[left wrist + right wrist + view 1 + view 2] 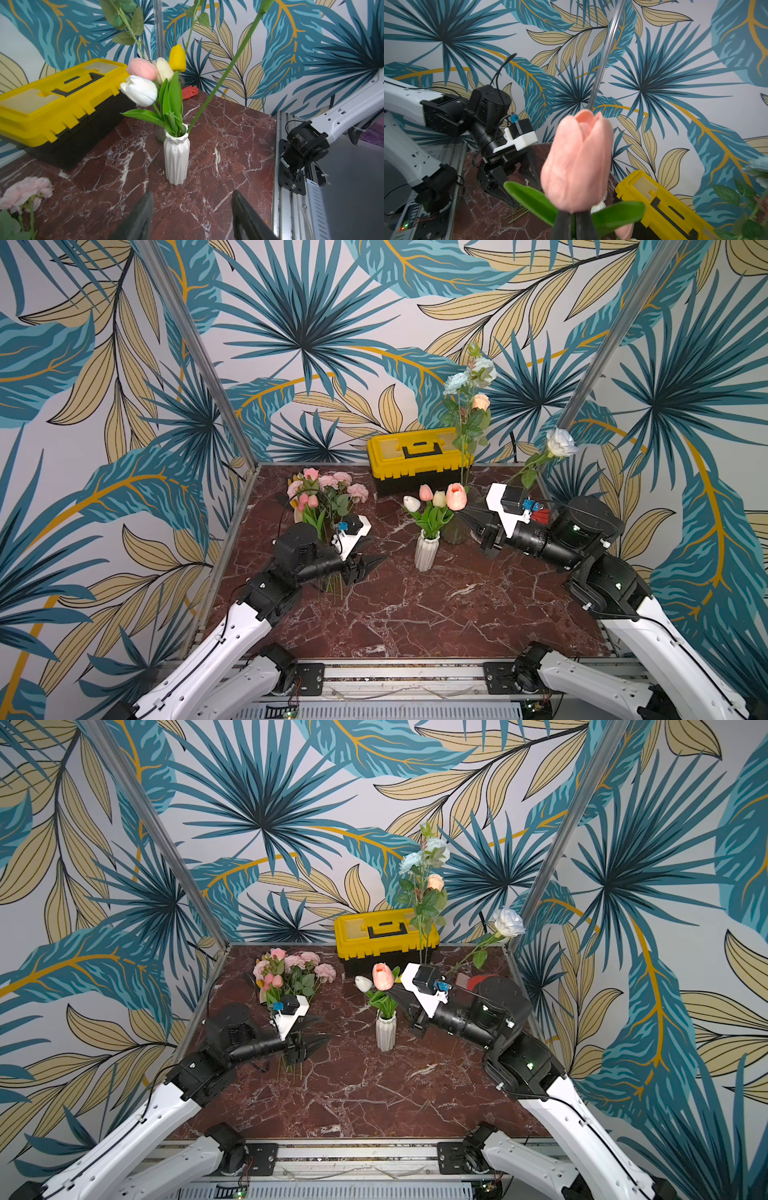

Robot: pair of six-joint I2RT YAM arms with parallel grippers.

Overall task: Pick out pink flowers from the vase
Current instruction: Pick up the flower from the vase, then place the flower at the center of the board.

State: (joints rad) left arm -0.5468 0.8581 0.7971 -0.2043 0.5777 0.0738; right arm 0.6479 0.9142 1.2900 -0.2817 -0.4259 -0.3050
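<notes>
Bimanual cell seen from above. Your right arm reaches in high from the right of the white ribbed vase (pixel 427 553), with the forearm nearly level. The right gripper (pixel 573 218) is clenched on the stem just beneath the coral-pink tulip (pixel 577 162). That bloom stands above and right of the vase mouth, and in the left wrist view its long stem slants down to the vase rim.

Your left arm lies left of the vase, wrist pointed toward it. The left gripper (pixel 370 564) is released, jaws apart with nothing between them, above the stem ends of the pink flowers (pixel 332 485). These lie in a heap left of the vase. One pink tulip (pixel 143 69) stands in the vase with white, cream and yellow ones.

Both arms work over a red-brown marble tabletop (pixel 415 614). A yellow toolbox (pixel 415 456) sits behind the vase, and a dark glass vase (pixel 455 533) just behind and to the right. Leaf-print wallpaper (pixel 291 323) covers the surrounding walls.
</notes>
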